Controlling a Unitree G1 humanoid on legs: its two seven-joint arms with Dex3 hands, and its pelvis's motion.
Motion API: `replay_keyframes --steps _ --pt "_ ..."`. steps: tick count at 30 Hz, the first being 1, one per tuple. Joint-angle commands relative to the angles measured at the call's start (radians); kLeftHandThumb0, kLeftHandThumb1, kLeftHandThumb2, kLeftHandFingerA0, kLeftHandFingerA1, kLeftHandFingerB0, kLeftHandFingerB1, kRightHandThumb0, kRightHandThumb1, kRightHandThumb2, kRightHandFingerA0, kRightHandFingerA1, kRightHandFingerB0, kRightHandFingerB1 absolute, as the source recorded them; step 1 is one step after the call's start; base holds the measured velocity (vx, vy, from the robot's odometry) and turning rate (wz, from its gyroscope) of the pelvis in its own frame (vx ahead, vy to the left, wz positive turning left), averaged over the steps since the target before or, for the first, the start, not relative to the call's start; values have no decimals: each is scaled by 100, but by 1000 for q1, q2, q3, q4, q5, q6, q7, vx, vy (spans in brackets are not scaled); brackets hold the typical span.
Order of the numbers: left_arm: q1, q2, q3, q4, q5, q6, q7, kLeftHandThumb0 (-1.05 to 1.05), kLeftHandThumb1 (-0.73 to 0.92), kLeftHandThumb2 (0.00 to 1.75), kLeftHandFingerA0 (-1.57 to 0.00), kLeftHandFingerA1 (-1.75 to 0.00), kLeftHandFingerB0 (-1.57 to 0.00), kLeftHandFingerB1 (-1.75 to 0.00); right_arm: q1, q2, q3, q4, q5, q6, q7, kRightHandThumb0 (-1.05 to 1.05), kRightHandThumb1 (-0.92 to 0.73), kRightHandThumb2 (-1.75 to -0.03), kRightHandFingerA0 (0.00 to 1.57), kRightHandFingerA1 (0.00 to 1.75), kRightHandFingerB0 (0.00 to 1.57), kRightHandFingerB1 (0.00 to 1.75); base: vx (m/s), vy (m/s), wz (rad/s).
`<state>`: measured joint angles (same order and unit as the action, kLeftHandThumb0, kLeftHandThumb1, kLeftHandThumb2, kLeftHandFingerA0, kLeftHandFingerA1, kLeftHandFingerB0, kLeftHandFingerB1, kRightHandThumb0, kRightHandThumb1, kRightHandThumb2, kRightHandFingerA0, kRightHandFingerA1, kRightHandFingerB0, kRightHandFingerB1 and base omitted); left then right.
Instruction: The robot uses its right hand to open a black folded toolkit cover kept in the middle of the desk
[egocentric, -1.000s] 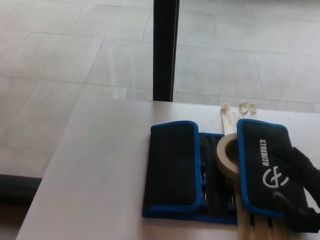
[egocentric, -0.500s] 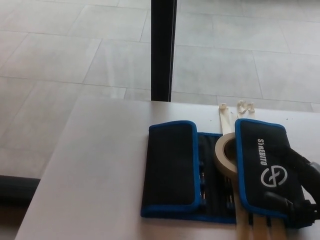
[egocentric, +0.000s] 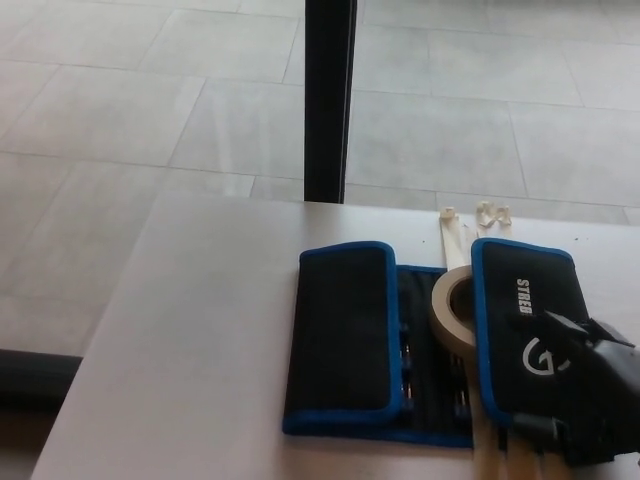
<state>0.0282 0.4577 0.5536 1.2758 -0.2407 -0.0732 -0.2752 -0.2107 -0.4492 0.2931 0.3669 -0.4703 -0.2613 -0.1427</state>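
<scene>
Toolkit cover (egocentric: 400, 340) lay at lower centre of the counter (egocentric: 200, 330), its right flap under the robot's hand.

The right hand (egocentric: 590, 400) was open over that flap's lower right; white lettering read "STREB". A tape roll (egocentric: 452, 310) sat in the fold between flaps.

A single head view looks down and forward from above the near edge of the white desk (egocentric: 200, 330). The black toolkit cover (egocentric: 345, 340) sits in the lower middle, fairly close, its right part running toward the bottom right corner. Beyond the toolkit cover, the desk's far edge, a dark vertical post (egocentric: 330, 100) and grey floor tiles (egocentric: 130, 100) fill the upper half.
</scene>
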Motion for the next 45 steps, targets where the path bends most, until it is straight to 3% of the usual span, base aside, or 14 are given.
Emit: replay_keyframes --steps 1,5,6,7,11,12,13,19,26,31,32,39,44,45 --pt "1 21 -2 6 -10 -18 -5 -85 84 65 -43 -53 -31 -37 -13 -3 76 49 -180 -65 -149 -69 -53 -87 9 52 19 43 0 0 0" --pt "1 17 5 4 -17 -15 -1 -85 84 66 -47 -55 -32 -39 -10 -11 100 59 -202 -67 -171 -69 -54 -88 10 54 18 43 0 0 0" --pt "2 18 5 5 -17 -13 1 -82 65 106 -43 -62 -25 -50 -9 -18 101 66 -203 -63 -168 -70 -55 -89 10 53 17 43 0 0 0" --pt "2 18 7 6 -19 -12 -6 -85 84 65 -45 -55 -32 -38 -11 -25 102 76 -204 -57 -166 -71 -55 -90 9 54 17 43 0 0 0" --pt "-2 16 6 5 -21 -13 -7 -87 84 65 -44 -55 -32 -39 -32 -37 108 123 -236 -40 -202 -73 -55 -90 9 54 17 43 0 0 0" --pt "-4 14 14 6 -29 -10 4 -87 82 65 -46 -54 -35 -40 -36 -41 111 133 -247 -35 -211 -72 -70 -61 10 51 24 30 0 0 0" --pt "0 16 0 6 -15 -20 -6 -87 84 66 -42 -54 -30 -38 -44 -45 112 158 -259 -36 -235 -74 -55 -90 5 53 16 44 0 0 0" --pt "1 7 12 8 -33 -20 -11 -87 83 65 -43 -56 -30 -40 -57 -38 104 187 -293 -4 -290 -68 -50 -85 5 53 20 44 0 0 0" --pt "12 4 -1 3 -23 -30 -6 -89 84 65 -43 -54 -33 -38 -96 6 130 278 -445 126 -623 -39 -58 -58 37 54 40 33 0 0 0" --pt "13 3 -3 4 -20 -37 -4 -86 84 66 -45 -56 -32 -40 -122 19 143 336 -472 135 -746 -19 -32 -84 15 57 27 55 0 0 0" --pt "11 2 3 4 -27 -31 -7 -87 83 65 -45 -57 -33 -40 -125 24 145 353 -472 124 -780 -18 -48 -55 9 54 40 34 0 0 0" --pt "3 3 6 5 -31 -22 -6 -87 85 65 -45 -54 -34 -38 -152 44 161 415 -493 170 -842 -14 -46 -55 0 39 41 35 0 0 0" --pt "7 6 -6 8 -17 -32 -15 -88 85 66 -44 -53 -31 -37 -146 45 141 398 -455 165 -772 -17 -38 -88 23 58 23 53 0 0 0" --pt "9 6 -12 7 -11 -36 -12 -88 86 66 -43 -52 -30 -37 -146 40 139 393 -453 157 -763 -21 -67 -60 75 62 36 32 0 0 0"
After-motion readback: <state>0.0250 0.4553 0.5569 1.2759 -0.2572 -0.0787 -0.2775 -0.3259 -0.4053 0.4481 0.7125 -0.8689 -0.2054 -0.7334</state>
